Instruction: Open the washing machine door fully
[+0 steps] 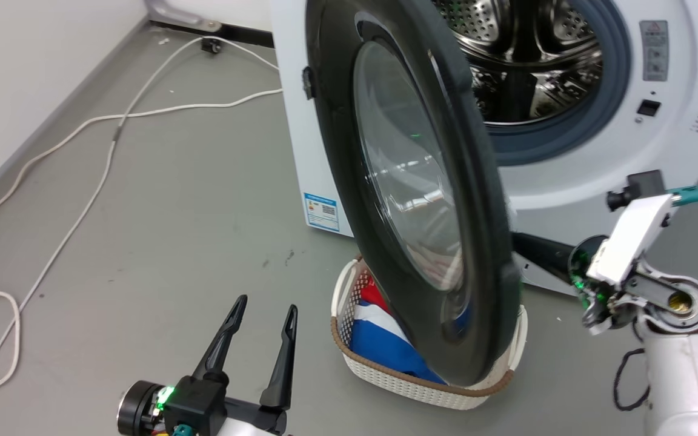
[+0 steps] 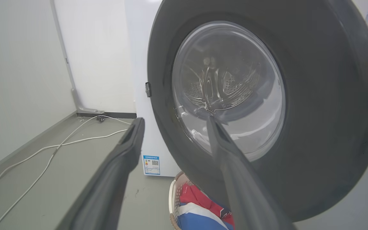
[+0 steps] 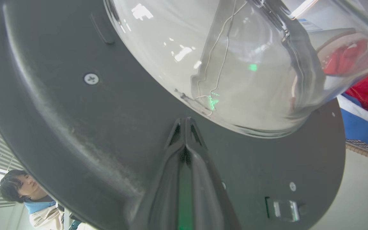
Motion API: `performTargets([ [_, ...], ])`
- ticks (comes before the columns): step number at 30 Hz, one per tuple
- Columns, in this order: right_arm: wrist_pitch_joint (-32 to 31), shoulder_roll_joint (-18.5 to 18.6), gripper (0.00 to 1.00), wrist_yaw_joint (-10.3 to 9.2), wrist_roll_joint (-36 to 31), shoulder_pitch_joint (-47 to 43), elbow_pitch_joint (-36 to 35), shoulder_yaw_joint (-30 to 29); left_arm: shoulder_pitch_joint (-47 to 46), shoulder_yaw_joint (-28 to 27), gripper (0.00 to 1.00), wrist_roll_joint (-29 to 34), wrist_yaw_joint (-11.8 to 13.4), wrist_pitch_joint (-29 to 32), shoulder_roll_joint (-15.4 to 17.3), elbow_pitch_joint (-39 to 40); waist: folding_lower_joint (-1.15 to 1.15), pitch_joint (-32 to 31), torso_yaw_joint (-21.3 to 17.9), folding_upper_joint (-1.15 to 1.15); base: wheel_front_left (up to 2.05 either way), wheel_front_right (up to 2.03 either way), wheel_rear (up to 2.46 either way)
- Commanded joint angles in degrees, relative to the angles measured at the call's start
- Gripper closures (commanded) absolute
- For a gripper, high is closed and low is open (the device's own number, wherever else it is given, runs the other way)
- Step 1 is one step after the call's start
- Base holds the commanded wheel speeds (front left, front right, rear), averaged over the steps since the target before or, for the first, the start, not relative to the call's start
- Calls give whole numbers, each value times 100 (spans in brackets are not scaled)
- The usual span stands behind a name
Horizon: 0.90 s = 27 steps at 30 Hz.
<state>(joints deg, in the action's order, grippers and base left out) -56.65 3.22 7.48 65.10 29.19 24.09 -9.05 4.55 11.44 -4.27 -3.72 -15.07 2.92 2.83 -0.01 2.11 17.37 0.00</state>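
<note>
The washing machine (image 1: 676,151) stands at the back with its steel drum (image 1: 525,54) exposed. Its door (image 1: 422,181), a black ring around a bulging glass bowl, is swung out on its left hinge and stands nearly edge-on to me. My right gripper (image 1: 528,247) reaches in from the right behind the door. In the right wrist view, the right gripper (image 3: 184,120) is shut, tips against the door's (image 3: 75,111) inner black face just below the glass. My left gripper (image 1: 267,303) is open low on the left, clear of the door. In the left wrist view, the left gripper (image 2: 174,119) faces the door's (image 2: 315,111) outer side.
A white woven basket (image 1: 385,375) holding red, white and blue cloth sits on the floor directly under the door. White cables (image 1: 100,157) trail across the grey floor at the left, along the wall. A person (image 3: 21,188) is beyond the door's edge.
</note>
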Motion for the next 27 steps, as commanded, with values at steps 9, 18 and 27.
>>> performTargets([
  [9, 333, -56, 100, 1, 779, -489, -336, 1074, 208, -120, 0, 58, -17, -16, -5, -65, 1, -161, 373, 0, 0, 0, 0],
  [18, 696, -55, 100, 2, 1202, -776, -426, 1823, 263, -146, 0, 89, -35, -16, -5, -73, 1, -234, 635, 0, 0, 0, 0],
  [27, 960, -52, 100, 1, 1253, -717, -302, 2057, 250, -193, 0, 30, 0, -16, -5, -65, 1, -222, 735, 0, 0, 0, 0],
])
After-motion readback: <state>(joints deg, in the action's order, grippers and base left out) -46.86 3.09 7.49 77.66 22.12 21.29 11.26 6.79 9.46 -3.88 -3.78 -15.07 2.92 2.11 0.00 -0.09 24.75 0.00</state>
